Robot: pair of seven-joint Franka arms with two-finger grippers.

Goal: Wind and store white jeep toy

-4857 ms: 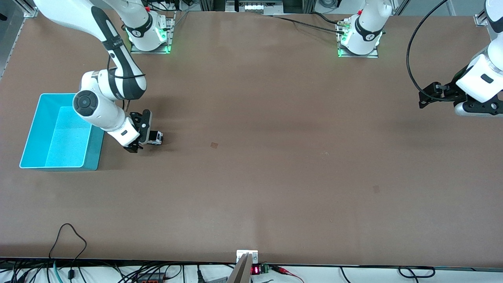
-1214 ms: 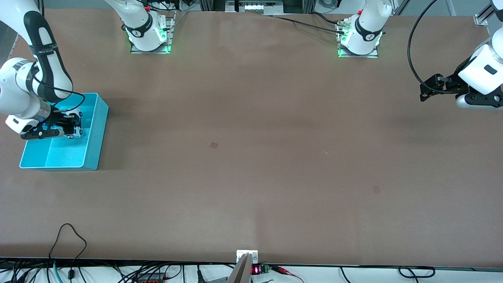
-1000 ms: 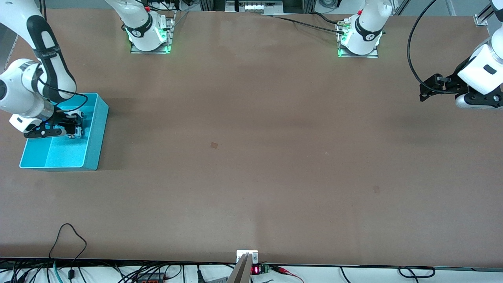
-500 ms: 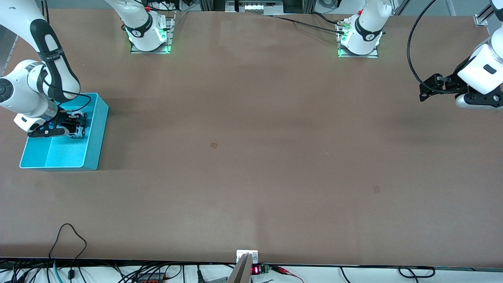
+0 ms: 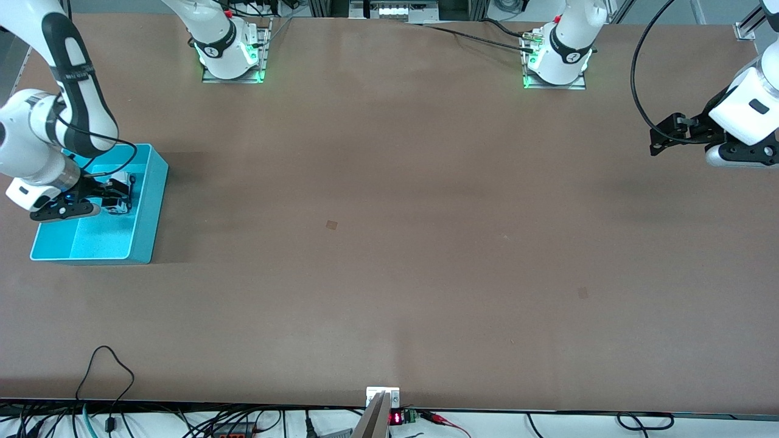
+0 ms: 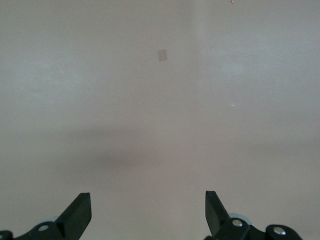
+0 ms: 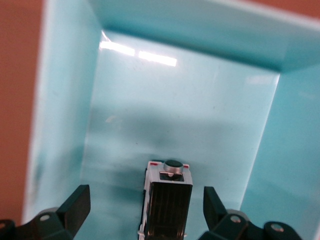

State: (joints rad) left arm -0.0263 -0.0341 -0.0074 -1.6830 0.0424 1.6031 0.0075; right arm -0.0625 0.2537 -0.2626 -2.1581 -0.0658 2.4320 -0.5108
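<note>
Seen from the front, the right claw (image 5: 115, 196) hangs low inside the cyan bin (image 5: 149, 210) at the right arm's end of the desk (image 5: 389, 243), nearly hiding the toy. The right wrist view shows more: the white jeep toy (image 7: 166, 205) sits on the bin floor between wide-spread fingers (image 7: 75, 207), neither touching it. The left claw (image 5: 660, 143) waits, fingers (image 6: 80, 215) spread wide, over bare desk at the left arm's end.
</note>
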